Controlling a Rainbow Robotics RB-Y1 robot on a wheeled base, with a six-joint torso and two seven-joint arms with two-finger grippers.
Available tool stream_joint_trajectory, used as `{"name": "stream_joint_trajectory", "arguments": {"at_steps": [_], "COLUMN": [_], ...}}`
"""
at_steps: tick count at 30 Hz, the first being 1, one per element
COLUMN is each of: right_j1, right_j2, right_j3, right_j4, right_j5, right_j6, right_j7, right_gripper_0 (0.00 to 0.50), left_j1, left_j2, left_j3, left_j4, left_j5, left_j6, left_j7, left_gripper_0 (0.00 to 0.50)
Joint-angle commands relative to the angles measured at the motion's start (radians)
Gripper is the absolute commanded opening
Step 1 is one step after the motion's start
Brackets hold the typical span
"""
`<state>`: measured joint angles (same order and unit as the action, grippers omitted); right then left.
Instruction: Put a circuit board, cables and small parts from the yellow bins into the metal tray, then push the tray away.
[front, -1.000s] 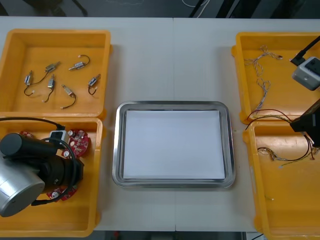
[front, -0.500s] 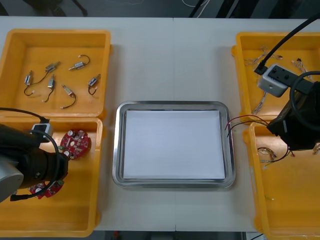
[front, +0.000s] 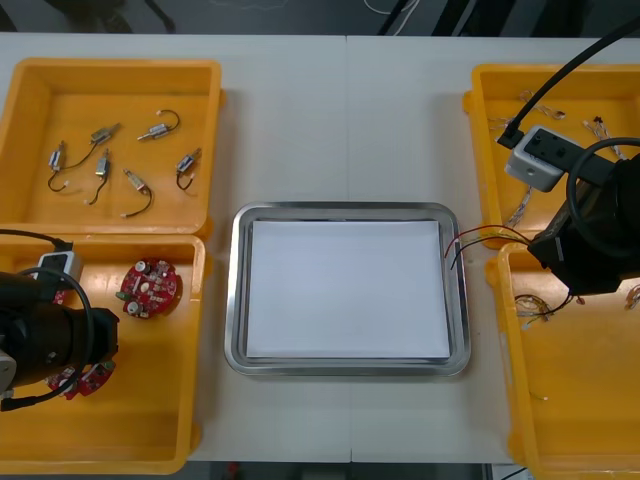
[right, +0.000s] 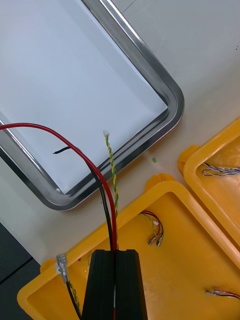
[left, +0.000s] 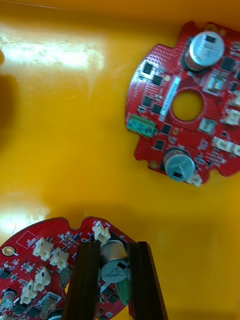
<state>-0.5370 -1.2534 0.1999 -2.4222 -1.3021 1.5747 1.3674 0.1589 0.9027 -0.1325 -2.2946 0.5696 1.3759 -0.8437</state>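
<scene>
On the table (front: 350, 110), yellow bins (front: 110, 68) hold circuit boards (front: 149, 287), cables (front: 527, 185), small metal parts (front: 157, 129).

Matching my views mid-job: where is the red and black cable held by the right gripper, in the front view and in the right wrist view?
Front view: the red and black cable arcs from the right gripper to the metal tray's right rim.
Right wrist view: the cable rises from between the shut fingers, out over the tray's white inside.
Shared landmark: the tray's rim.
</scene>
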Motion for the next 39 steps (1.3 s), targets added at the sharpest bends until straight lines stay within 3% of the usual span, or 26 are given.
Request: {"name": "stream_joint_trajectory", "arguments": {"at_steps": [1,19,20,21,23,25,26,27,29,39], "right_j1": [-0.032,-0.032,-0.032,-0.032,-0.032,-0.034,-0.034,-0.034,-0.032,-0.034], "right_j2": [-0.003,0.003,0.003,0.003,0.003,0.003,0.003,0.003,0.003,0.003], "right_j3": [0.009,0.009,0.009,0.009,0.009,0.009,0.009,0.009,0.009,0.009], "right_j4": [-0.017,-0.015,-0.015,-0.017,-0.015,-0.015,-0.015,-0.015,-0.014,-0.012], "right_j5": [0.004,-0.011,-0.014,-0.014,-0.014,-0.014,-0.014,-0.014,-0.014,-0.016], "right_j6": [-0.012,-0.013,-0.013,-0.013,-0.013,-0.013,-0.013,-0.013,-0.013,-0.015], "right_j7": [-0.005,-0.010,-0.011,-0.013,-0.013,-0.013,-0.013,-0.014,-0.016,-0.013], "right_gripper_0": [0.000,0.000,0.000,0.000,0.000,0.000,0.000,0.000,0.000,0.000], "left_j1": [0.024,0.030,0.030,0.031,0.033,0.034,0.036,0.036,0.036,0.037], "left_j2": [0.039,0.038,0.038,0.038,0.038,0.039,0.038,0.038,0.038,0.038], "left_j3": [0.024,0.024,0.024,0.024,0.024,0.024,0.024,0.024,0.024,0.030], "left_j4": [0.050,0.083,0.083,0.083,0.083,0.083,0.083,0.083,0.083,0.078], "left_j5": [0.006,0.010,0.010,0.010,0.009,0.009,0.009,0.009,0.010,0.012], "left_j6": [-0.057,-0.074,-0.075,-0.075,-0.078,-0.080,-0.084,-0.084,-0.084,-0.086], "left_j7": [-0.130,-0.155,-0.155,-0.156,-0.156,-0.158,-0.156,-0.156,-0.156,-0.153], "left_gripper_0": [0.000,0.004,0.066,0.098,0.252,0.326,0.444,0.480,0.500,0.500]}}
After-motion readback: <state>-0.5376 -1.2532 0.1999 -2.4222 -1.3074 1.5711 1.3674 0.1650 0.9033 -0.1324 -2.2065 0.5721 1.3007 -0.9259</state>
